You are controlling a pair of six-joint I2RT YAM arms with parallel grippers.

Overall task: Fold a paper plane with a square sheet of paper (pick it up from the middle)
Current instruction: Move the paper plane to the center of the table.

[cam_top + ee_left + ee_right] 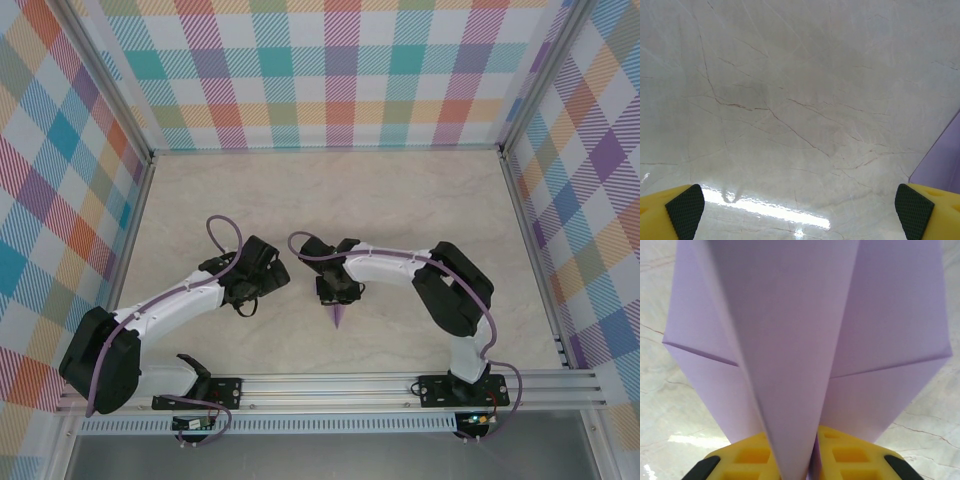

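Pale marbled counter point(300, 190) between plaid walls point(340, 70): near its middle the right jaws pinch the centre fold of the lavender paper plane point(790, 340), its tip pointing toward the near edge. Left jaws stand spread wide over bare counter just left of it.

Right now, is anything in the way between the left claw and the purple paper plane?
Nothing visible. The left gripper is open over bare table, and the paper plane, pinched in the right gripper, sits to its right with only table between.
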